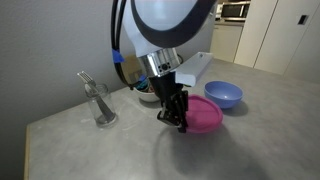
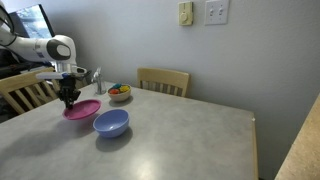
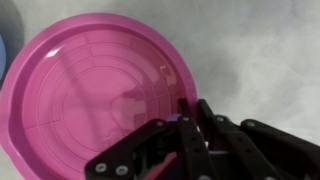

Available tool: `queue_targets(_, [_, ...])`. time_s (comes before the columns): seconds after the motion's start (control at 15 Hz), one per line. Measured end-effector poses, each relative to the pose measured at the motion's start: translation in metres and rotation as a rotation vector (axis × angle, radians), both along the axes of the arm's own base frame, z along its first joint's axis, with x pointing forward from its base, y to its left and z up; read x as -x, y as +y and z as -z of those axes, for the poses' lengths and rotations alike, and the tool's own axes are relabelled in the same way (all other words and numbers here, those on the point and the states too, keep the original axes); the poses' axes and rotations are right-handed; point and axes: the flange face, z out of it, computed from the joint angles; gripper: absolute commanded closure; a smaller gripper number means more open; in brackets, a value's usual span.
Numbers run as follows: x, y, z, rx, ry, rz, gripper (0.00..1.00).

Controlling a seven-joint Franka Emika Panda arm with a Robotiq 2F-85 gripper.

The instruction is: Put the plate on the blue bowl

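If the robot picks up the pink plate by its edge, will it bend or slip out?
The plate looks like thin, smooth plastic, so it is probably light and mostly stiff. The gripper pinches only its rim, so it could tilt or slip; the surface looks shiny. Flat with a low rim, it likely won't roll.

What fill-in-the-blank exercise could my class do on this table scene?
The plate is coloured ____. The gripper is shut on the plate's ____. The glass holds a ____. The table carries ____ bowls: the blue bowl and a white bowl.
Missing words: pink; rim; fork; two.
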Motion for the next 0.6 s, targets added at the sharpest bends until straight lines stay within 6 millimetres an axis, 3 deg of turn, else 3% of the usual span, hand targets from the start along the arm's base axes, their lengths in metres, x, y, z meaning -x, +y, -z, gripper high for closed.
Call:
queue_targets(0.27, [0.0,-0.007,-0.012,0.069,0.017,0.015,0.97])
queue_targets(0.6, [-0.008,-0.032,-0.027,0.113,0.016,0.051,0.97])
